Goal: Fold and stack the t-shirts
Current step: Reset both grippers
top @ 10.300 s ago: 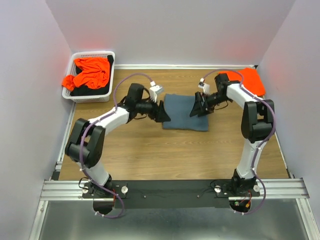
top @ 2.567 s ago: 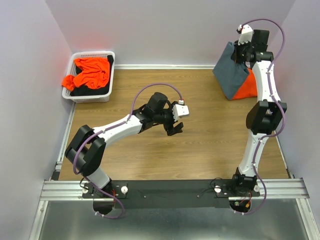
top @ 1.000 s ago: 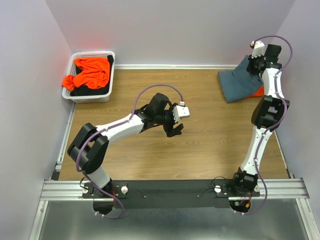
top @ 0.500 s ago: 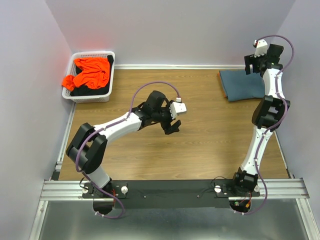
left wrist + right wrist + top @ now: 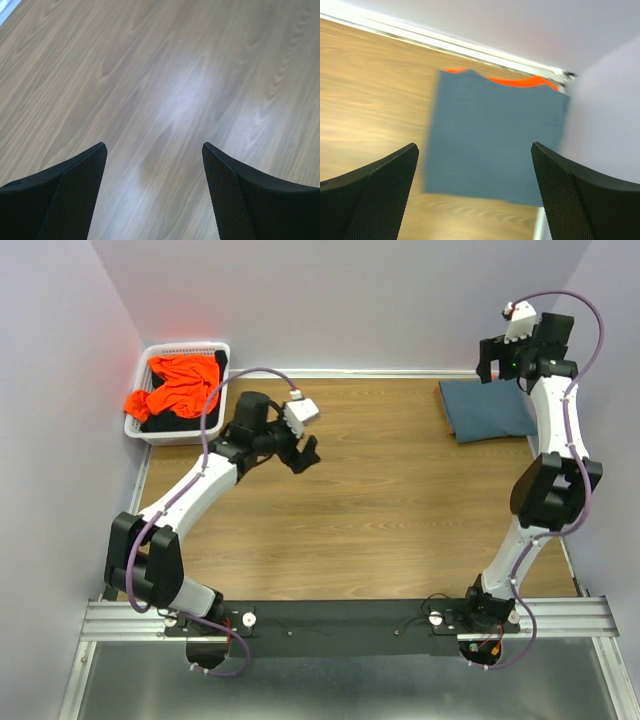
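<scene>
Slate-blue t-shirt (image 5: 487, 410), folded, at the desk's (image 5: 400, 530) far right corner atop an orange t-shirt (image 5: 520, 81); we log right jaws spread wide above it, left jaws open over the desk. Crumpled orange shirt (image 5: 180, 385) in white basket (image 5: 182, 433).

Robot lab test cell, not a home or shop. Wood-top table (image 5: 400, 530) boxed in by plain white panels (image 5: 350, 300). Left arm (image 5: 190, 490) and right arm (image 5: 560, 420) bolted to an aluminium extrusion rail (image 5: 120, 620) along the near edge.
</scene>
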Robot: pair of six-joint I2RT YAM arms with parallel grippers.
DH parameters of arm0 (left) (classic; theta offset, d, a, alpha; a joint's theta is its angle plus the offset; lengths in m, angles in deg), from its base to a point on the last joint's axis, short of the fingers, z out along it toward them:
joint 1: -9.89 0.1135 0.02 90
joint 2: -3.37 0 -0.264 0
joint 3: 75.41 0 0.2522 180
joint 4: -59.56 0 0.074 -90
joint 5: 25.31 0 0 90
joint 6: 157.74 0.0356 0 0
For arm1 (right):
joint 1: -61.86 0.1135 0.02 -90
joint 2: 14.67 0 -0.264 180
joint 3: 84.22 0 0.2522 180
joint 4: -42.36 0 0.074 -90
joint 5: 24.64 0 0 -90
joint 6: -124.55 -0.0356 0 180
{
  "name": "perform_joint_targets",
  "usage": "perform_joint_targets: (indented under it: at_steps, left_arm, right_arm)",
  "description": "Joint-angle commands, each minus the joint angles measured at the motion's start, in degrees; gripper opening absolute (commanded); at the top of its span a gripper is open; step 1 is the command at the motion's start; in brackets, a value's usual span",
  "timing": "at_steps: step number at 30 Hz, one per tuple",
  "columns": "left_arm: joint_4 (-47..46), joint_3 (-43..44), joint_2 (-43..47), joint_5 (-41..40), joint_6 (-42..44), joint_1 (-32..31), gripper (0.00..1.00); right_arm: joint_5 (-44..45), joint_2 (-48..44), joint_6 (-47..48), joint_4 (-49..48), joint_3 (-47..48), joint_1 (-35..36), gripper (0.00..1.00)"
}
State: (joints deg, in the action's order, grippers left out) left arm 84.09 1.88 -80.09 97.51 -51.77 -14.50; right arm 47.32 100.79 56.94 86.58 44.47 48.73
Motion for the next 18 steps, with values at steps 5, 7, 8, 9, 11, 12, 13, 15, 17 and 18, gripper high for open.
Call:
perform_joint_targets:
  at_steps: [5, 7, 8, 9, 11, 12, 13, 15, 17, 18]
  left_arm:
    - [8.5, 2.2, 4.6, -2.3, -0.4, 11.9, 0.85]
    - [9.4, 1.3, 5.3, -4.2, 0.2, 12.6, 0.85]
    - [9.5, 0.6, 6.3, -5.8, 0.4, 12.7, 0.85]
    - [9.5, -1.2, 6.9, -6.6, 0.7, 12.7, 0.85]
    - [9.3, -3.1, 8.0, -7.4, 1.4, 12.7, 0.85]
    - [9.2, -4.6, 9.1, -8.5, 1.3, 12.7, 0.85]
    - [9.0, -5.4, 9.6, -8.9, 1.3, 12.7, 0.85]
    - [8.3, -7.4, 11.4, -10.1, 1.3, 12.7, 0.85]
    - [7.8, -8.6, 12.6, -11.5, 1.3, 12.7, 0.85]
    - [7.8, -9.0, 13.6, -12.4, 1.3, 12.7, 0.85]
  right_arm:
    - [-8.6, -18.2, -10.0, 9.4, -20.5, 5.6, 1.0]
    - [-8.1, -21.9, -10.9, 9.4, -26.3, 7.3, 1.0]
    - [-8.1, -25.0, -11.1, 9.3, -31.6, 7.7, 1.0]
    - [-8.2, -26.7, -11.3, 9.3, -33.9, 8.1, 1.0]
    - [-8.0, -29.5, -11.9, 9.0, -38.4, 8.4, 1.0]
    - [-8.1, -32.2, -11.9, 9.0, -41.9, 8.4, 1.0]
    - [-8.2, -33.5, -11.8, 8.9, -43.8, 8.4, 1.0]
    - [-7.8, -37.7, -11.5, 8.6, -48.5, 8.4, 1.0]
    - [-7.2, -40.3, -11.4, 8.5, -50.9, 8.4, 1.0]
    - [-7.0, -41.4, -11.4, 8.5, -52.1, 8.4, 1.0]
